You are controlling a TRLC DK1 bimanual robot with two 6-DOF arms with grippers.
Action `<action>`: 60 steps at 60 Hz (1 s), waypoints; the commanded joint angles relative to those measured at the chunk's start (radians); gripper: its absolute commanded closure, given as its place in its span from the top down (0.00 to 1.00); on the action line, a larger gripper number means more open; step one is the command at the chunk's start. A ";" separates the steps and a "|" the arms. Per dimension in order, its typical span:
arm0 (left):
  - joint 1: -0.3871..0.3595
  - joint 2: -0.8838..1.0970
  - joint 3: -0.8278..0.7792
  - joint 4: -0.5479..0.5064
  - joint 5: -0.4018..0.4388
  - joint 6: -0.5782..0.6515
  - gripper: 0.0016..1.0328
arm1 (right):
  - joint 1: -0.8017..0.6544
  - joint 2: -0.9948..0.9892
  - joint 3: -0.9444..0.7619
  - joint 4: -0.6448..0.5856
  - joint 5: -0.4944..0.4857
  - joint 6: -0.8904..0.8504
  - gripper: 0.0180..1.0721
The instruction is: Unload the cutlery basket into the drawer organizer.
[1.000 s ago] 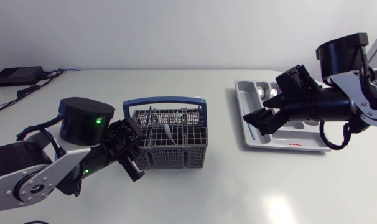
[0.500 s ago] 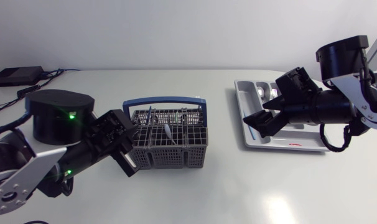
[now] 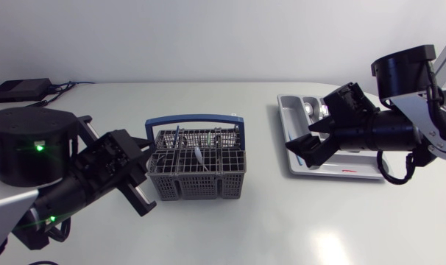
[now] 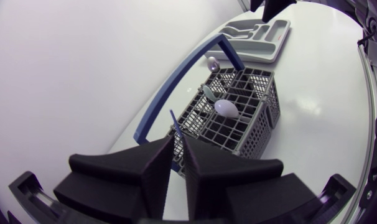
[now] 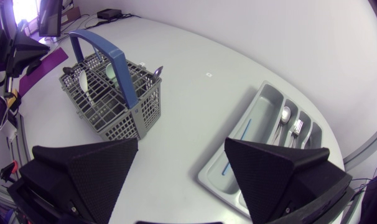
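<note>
**Head view.** The cutlery basket [image 3: 197, 173] stood at mid-table with its blue handle [image 3: 196, 118] upright. Several pieces stood in it, a pale spoon [image 3: 197, 153] among them. The drawer organizer [image 3: 282, 110] lay well apart, toward your right. Your left gripper [image 3: 140, 193] sat just beside the basket's left end. Your right gripper [image 3: 305, 149] hung over the organizer's basket-side end.

**Left wrist view.** The left gripper [image 4: 178, 146] had its fingers drawn nearly together — only a slit between them, nothing held. The basket [image 4: 244, 124] lay ahead of it, and a thin blue stem [image 4: 172, 124] stood up in its nearest corner.

**Right wrist view.** The right gripper [image 5: 181, 146] was spread wide and empty. Ahead of it, the organizer [image 5: 208, 174] already held a blue-handled utensil [image 5: 236, 144] in one long compartment. A small spoon [image 5: 285, 115] and a fork [image 5: 295, 129] lay in the compartments beyond.

**Step in hand (judgement).** The unloading looked part done, and you stood between a placement and the next pick. The next move called for bringing an opened gripper over the basket, coming down clear of the handle, and closing on one upright stem only — the pieces stood close together, so a loose approach could catch two.
</note>
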 commanded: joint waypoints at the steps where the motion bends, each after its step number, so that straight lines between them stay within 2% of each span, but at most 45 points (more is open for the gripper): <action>1: -0.010 0.038 -0.050 0.015 -0.004 -0.009 0.32 | 0.011 -0.016 -0.029 0.004 0.010 0.016 0.95; 10: 0.003 0.077 -0.051 0.018 -0.004 -0.040 0.55 | 0.011 -0.023 -0.050 0.016 0.010 0.016 0.95; 21: 0.009 0.104 -0.056 0.026 -0.004 -0.039 0.68 | 0.011 -0.032 -0.053 0.016 0.010 0.015 0.95; 53: 0.030 0.207 -0.039 0.083 -0.005 -0.043 0.67 | 0.002 -0.048 -0.092 0.044 0.000 0.007 0.95; 60: 0.033 0.215 -0.035 0.087 -0.005 -0.043 0.57 | -0.001 -0.045 -0.092 0.047 -0.001 0.007 0.95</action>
